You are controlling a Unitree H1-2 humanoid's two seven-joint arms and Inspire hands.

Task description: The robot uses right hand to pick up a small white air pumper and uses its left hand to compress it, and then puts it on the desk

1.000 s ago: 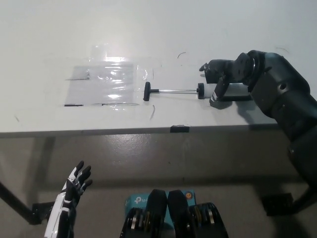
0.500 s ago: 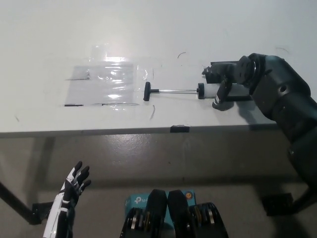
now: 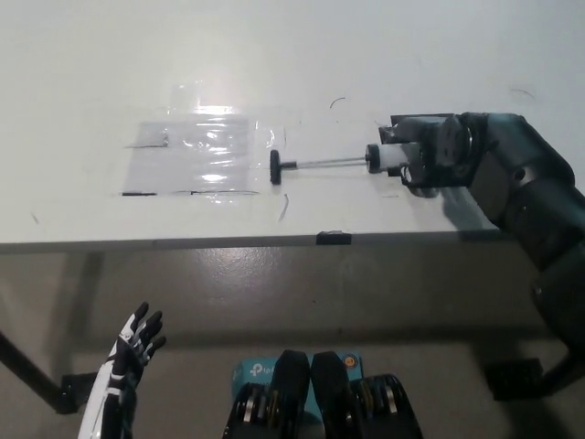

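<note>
Small white air pumper (image 3: pixel 388 157) with thin metal rod and black T-handle seen at 2 o'clock on white desk (image 3: pixel 91 73), barrel grasped by black right hand (image 3: pixel 430 155). Lift-off cannot be judged. Compression and set-down judged left, 2 steps. White left hand (image 3: pixel 132 343) rests at 7 o'clock below desk edge, fingers spread, empty. Clear plastic sheet (image 3: pixel 196 155) taped at 11 o'clock. Grey floor below.
</note>
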